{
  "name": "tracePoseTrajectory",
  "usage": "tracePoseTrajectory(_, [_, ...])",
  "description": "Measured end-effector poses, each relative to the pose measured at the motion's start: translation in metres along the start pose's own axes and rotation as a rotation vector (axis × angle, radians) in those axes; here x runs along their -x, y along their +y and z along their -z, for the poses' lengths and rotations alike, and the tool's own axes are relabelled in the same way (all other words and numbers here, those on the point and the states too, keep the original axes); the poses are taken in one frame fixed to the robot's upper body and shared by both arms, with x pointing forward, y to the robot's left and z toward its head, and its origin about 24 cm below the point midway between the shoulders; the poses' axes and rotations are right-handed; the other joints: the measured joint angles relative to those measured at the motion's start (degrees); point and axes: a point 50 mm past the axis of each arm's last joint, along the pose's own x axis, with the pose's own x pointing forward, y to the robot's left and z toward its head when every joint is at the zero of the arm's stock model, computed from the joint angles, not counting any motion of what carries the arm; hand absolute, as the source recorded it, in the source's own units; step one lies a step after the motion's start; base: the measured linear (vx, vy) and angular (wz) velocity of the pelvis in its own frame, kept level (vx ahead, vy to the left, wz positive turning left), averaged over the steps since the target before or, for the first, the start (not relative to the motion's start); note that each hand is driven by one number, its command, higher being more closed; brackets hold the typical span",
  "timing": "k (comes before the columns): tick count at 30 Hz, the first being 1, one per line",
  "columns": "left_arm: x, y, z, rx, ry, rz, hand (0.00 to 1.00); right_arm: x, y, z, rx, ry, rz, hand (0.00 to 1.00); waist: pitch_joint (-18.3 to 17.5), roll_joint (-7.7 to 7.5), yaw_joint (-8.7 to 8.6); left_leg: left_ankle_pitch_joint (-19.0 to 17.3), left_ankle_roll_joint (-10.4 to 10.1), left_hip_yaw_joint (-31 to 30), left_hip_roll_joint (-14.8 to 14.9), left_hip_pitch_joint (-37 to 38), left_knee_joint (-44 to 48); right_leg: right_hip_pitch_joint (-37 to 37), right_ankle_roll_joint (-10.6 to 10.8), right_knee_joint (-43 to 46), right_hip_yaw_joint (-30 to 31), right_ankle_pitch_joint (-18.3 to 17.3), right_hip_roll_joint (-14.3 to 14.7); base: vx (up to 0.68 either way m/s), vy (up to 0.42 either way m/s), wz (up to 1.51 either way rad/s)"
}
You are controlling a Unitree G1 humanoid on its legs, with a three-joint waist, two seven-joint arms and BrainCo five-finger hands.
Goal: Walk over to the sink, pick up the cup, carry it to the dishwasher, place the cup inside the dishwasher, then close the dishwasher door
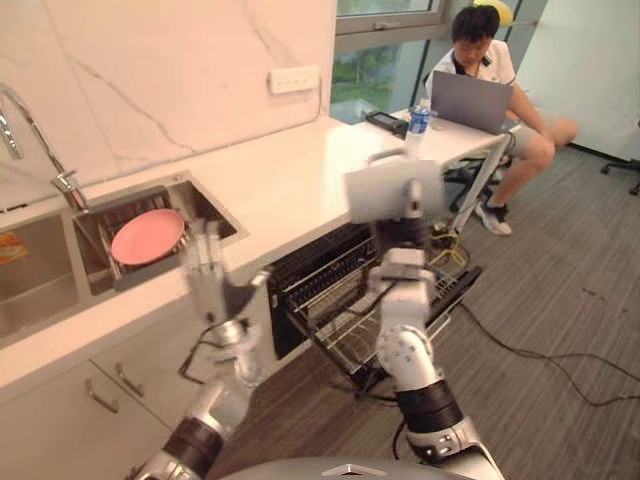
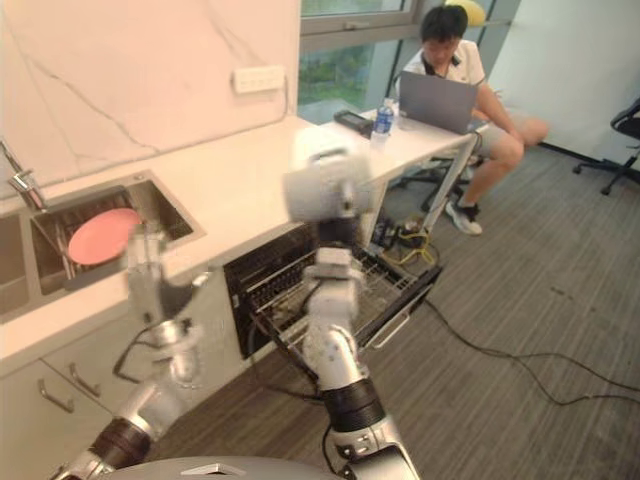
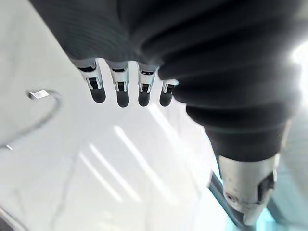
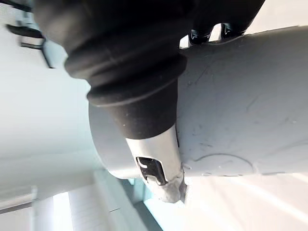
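Observation:
A pale grey cup [image 1: 383, 190] [image 4: 240, 96] is held up in the air above the open dishwasher [image 1: 325, 285]. My right hand [image 1: 411, 203] is shut on it, with the thumb [image 4: 155, 166] along its side and the fingertips [image 4: 207, 34] over its far wall. The dishwasher door [image 1: 452, 292] stands upright at the outer end of the pulled-out wire rack [image 2: 290, 290]. My left hand [image 1: 208, 272] [image 3: 120, 91] is raised open in front of the counter edge, fingers straight, holding nothing.
The sink [image 1: 192, 188] at the left holds a pink plate [image 1: 147, 236] under a faucet [image 1: 40, 140]. A person [image 1: 480, 50] sits at the counter's far end with a laptop [image 1: 470, 100] and a water bottle [image 1: 418, 118]. An office chair [image 2: 625, 125] stands at the right.

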Motion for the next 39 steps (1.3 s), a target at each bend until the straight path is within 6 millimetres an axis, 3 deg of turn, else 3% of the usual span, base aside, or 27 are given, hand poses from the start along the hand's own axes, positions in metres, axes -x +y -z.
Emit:
tracePoseTrajectory(4, [-0.010,0.032,0.006,0.130,0.084,-0.143,0.00,0.004,-0.034,-0.042,0.058,-0.166,0.100,1.00,0.13,-0.19,0.64,-0.06,0.00,-0.61,-0.01,-0.74,-0.01,0.42,0.11,-0.17,-1.17,-0.26,-0.06,-0.03,-0.011,0.13])
tracePoseTrajectory(6, [-0.009,0.037,0.007,0.205,0.137,-0.130,0.00,0.006,-0.044,-0.054,0.074,-0.207,0.127,1.00,0.29,-0.14,0.85,-0.08,0.03,-1.05,-0.01,-0.90,-0.01,0.60,-0.02,-0.28,-1.58,-0.42,-0.05,-0.02,-0.014,0.15])
tracePoseTrajectory(9, [0.006,0.034,0.021,0.403,0.341,0.073,0.00,0.006,-0.059,-0.072,0.138,-0.266,0.156,1.00,0.52,-0.07,1.03,-0.02,-0.05,-2.28,0.14,-1.39,0.00,0.85,-0.06,-0.32,-2.88,-0.75,-0.03,-0.01,-0.020,0.23])
tracePoseTrajectory(11, [0.029,0.031,0.031,0.544,0.486,0.282,0.00,0.006,-0.072,-0.081,0.238,-0.279,0.196,1.00,0.83,-0.25,0.87,0.03,0.01,-3.88,0.22,-2.34,0.03,0.82,0.16,-0.21,-4.43,-0.97,0.05,0.00,-0.029,0.33])
tracePoseTrajectory(14, [0.073,0.031,0.046,0.712,0.704,0.544,0.00,0.012,-0.096,-0.093,0.466,-0.253,0.271,1.00,2.47,-0.40,2.31,0.09,0.13,-4.86,0.45,-3.64,0.52,0.86,0.32,0.42,-6.82,-1.87,0.00,0.01,-0.029,0.40])
tracePoseTrajectory(16, [0.093,0.029,0.060,0.691,0.796,0.629,0.00,0.010,-0.113,-0.100,0.601,-0.217,0.312,1.00,4.43,-0.21,3.22,-1.65,0.79,-5.09,0.33,-6.12,5.39,1.21,0.26,1.81,-8.36,-2.74,-0.16,0.01,-0.012,0.45])
tracePoseTrajectory(19, [0.120,0.040,0.097,0.557,0.947,0.637,0.00,0.005,-0.132,-0.115,0.770,-0.170,0.354,1.00,8.40,2.05,4.81,-7.34,1.50,-6.32,0.03,-11.23,19.07,2.98,-0.44,4.94,-10.54,-5.46,0.05,0.00,0.029,0.45])
tracePoseTrajectory(21, [0.127,0.053,0.117,0.485,1.009,0.591,0.00,0.005,-0.140,-0.136,0.847,-0.211,0.403,1.00,9.42,3.12,5.21,-7.76,2.11,-4.86,-0.27,-12.46,21.85,4.25,-0.20,6.26,-11.23,-7.19,-0.22,0.01,0.055,0.83])
tracePoseTrajectory(23, [0.139,0.068,0.138,0.411,1.095,0.547,0.00,0.003,-0.142,-0.149,0.914,-0.239,0.429,1.00,9.71,3.54,6.60,-6.89,2.22,-3.91,-0.59,-11.27,18.83,4.74,0.02,6.76,-12.02,-7.82,-0.98,0.00,0.036,0.49])
tracePoseTrajectory(25, [0.176,0.092,0.165,0.285,1.299,0.554,0.00,-0.007,-0.140,-0.142,0.989,-0.224,0.418,1.00,10.20,3.56,7.08,-3.50,1.82,-4.04,-1.47,-7.44,11.79,5.68,0.12,6.03,-11.92,-7.71,-1.40,0.00,-0.043,0.07])
tracePoseTrajectory(27, [0.210,0.108,0.175,0.201,1.454,0.594,0.00,-0.013,-0.146,-0.135,1.017,-0.179,0.445,1.00,10.17,3.80,7.30,-1.17,1.64,-3.55,-1.53,-4.73,6.97,5.76,0.15,5.91,-11.67,-7.68,-1.76,0.01,-0.033,-0.02])
tracePoseTrajectory(28, [0.233,0.117,0.176,0.164,1.565,0.647,0.00,-0.015,-0.154,-0.132,1.066,-0.122,0.469,1.00,10.14,4.04,7.29,-0.16,1.30,-3.37,-1.48,-3.35,4.44,5.81,0.35,5.86,-11.52,-7.58,-1.76,0.01,-0.025,-0.08])
tracePoseTrajectory(32, [0.275,0.129,0.170,0.128,1.845,0.770,0.00,-0.006,-0.181,-0.129,1.223,0.053,0.578,1.00,10.32,3.81,7.05,1.62,1.12,-3.28,-1.40,-1.64,0.53,5.76,0.73,5.65,-11.64,-7.55,-1.71,0.00,-0.006,-0.01])
tracePoseTrajectory(36, [0.265,0.117,0.173,0.191,1.850,0.808,0.00,-0.019,-0.187,-0.129,1.401,0.195,0.591,1.00,11.04,3.18,7.34,1.92,1.46,-3.38,-1.75,-4.17,0.20,3.00,1.41,5.99,-12.24,-7.87,-2.21,-0.02,0.008,0.03])
tracePoseTrajectory(39, [0.217,0.088,0.188,0.315,1.729,0.779,0.00,-0.061,-0.155,-0.137,1.483,0.135,0.526,1.00,16.13,1.90,8.80,3.88,1.15,-4.16,-1.13,-9.32,0.55,-2.02,0.32,6.96,-13.16,-6.43,-1.78,-0.04,-0.004,0.15])
